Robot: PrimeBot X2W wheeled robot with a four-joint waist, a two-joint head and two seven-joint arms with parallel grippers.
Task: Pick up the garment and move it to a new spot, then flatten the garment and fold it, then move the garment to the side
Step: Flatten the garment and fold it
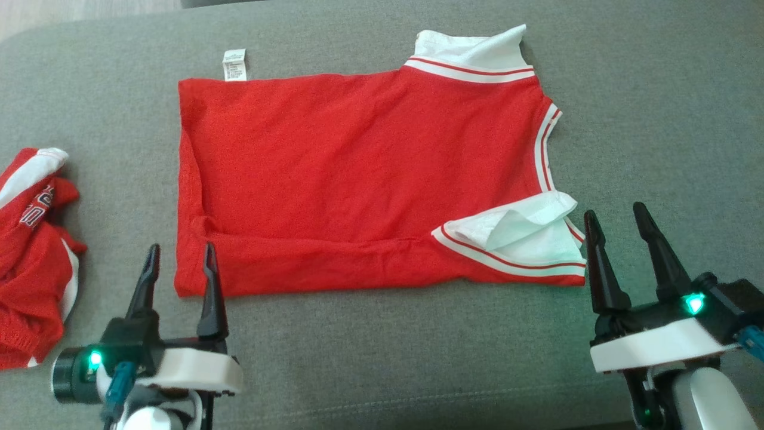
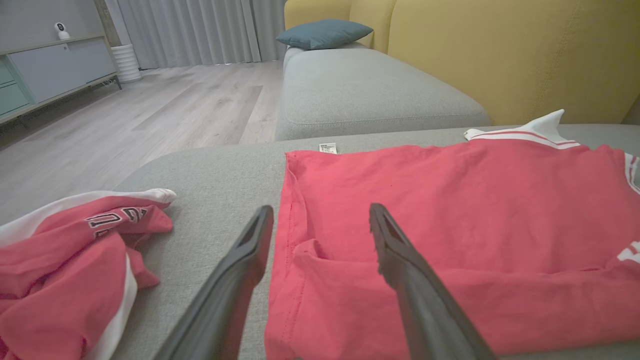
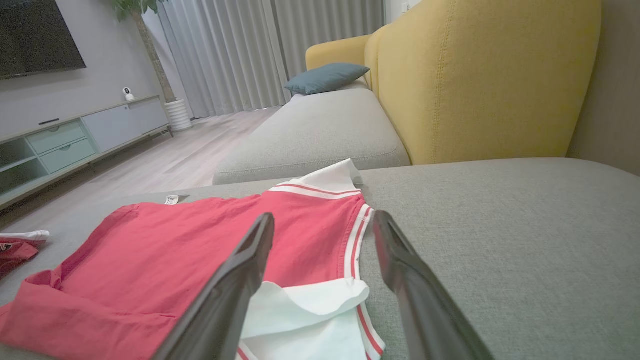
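Garment (image 1: 358,179) flat on sofa (image 1: 656,119), open room rightward, left gripper (image 1: 181,247) and right gripper (image 1: 615,210) spread at near edge

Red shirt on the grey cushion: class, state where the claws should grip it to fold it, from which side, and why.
Probably grip the red shirt by two near corners: hem corner with the left claw, white sleeve cuff with the right claw. Come low from the near side: the shirt lies flat, its near edge is doubled, and both open claws sit there.
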